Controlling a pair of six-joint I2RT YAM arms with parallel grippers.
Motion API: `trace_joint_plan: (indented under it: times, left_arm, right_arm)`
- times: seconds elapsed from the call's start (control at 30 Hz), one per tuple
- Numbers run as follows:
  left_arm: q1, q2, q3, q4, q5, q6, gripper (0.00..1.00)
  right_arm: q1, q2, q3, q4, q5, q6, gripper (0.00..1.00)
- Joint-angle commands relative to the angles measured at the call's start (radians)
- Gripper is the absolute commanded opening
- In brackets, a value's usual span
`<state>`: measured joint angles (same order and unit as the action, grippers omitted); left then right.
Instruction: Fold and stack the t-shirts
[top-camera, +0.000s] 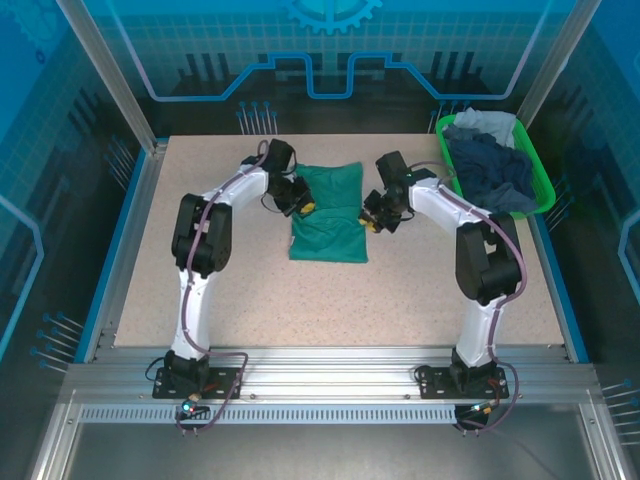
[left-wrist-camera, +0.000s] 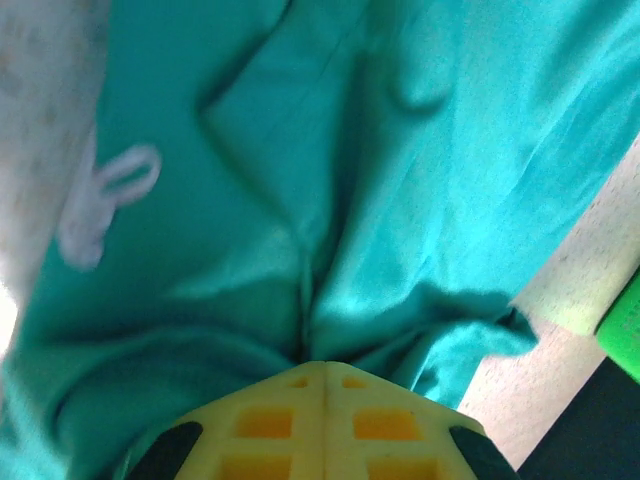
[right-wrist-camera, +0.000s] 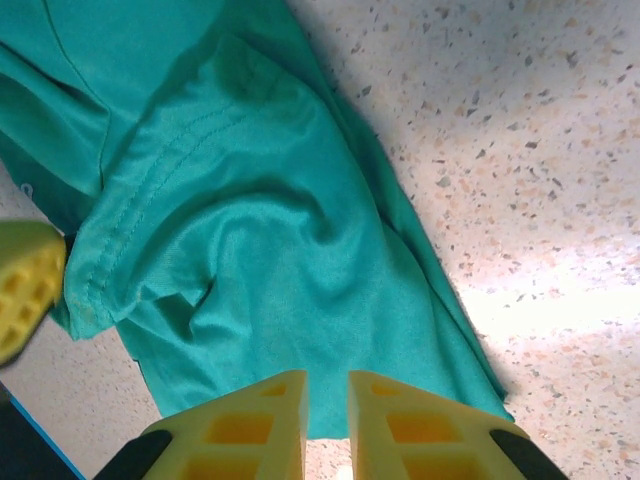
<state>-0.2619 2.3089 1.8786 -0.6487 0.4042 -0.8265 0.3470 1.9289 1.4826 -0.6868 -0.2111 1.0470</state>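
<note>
Teal shirt: mid worktop, partly folded, side edges masked by arms.
Left pincer: pressed together, pinching bunched cloth.
Right pincer: slim gap, holding nothing.
Basket: far right, heaped shirts indistinct.

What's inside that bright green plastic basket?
The bright green plastic basket holds crumpled garments: dark navy cloth nearer, pale grey-blue cloth at the far end. Anything beneath the heap is covered.
</note>
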Motion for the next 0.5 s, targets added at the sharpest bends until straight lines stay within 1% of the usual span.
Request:
trace_joint_plan:
  times: [0.0, 0.07, 0.13, 0.17, 0.2, 0.27, 0.37, 0.47]
  left_arm:
    - [0.021, 0.066, 0.109, -0.068, 0.000, 0.041, 0.05]
    - [0.022, 0.057, 0.138, -0.073, -0.025, 0.065, 0.05]
    - [0.023, 0.012, 0.129, -0.076, -0.061, 0.082, 0.07]
    - [0.023, -0.027, 0.104, -0.074, -0.086, 0.085, 0.13]
    - [0.022, -0.071, 0.067, -0.067, -0.106, 0.082, 0.16]
    - [0.022, -0.182, -0.064, -0.033, -0.135, 0.058, 0.16]
    - [0.021, -0.322, -0.265, 0.019, -0.120, -0.008, 0.09]
    - [0.003, -0.408, -0.431, 0.077, -0.071, -0.060, 0.00]
  right_arm:
    - [0.025, -0.025, -0.026, 0.007, 0.003, -0.011, 0.19]
    - [0.031, -0.006, -0.018, 0.037, -0.014, -0.019, 0.20]
    - [0.046, 0.042, 0.036, 0.061, -0.032, -0.051, 0.21]
    - [0.056, 0.077, 0.084, 0.059, -0.047, -0.075, 0.21]
    - [0.065, 0.116, 0.129, 0.049, -0.056, -0.089, 0.21]
    - [0.087, 0.192, 0.226, 0.031, -0.074, -0.109, 0.20]
    - [0.112, 0.283, 0.323, 0.004, -0.090, -0.089, 0.19]
    - [0.134, 0.329, 0.352, 0.029, -0.111, -0.041, 0.18]
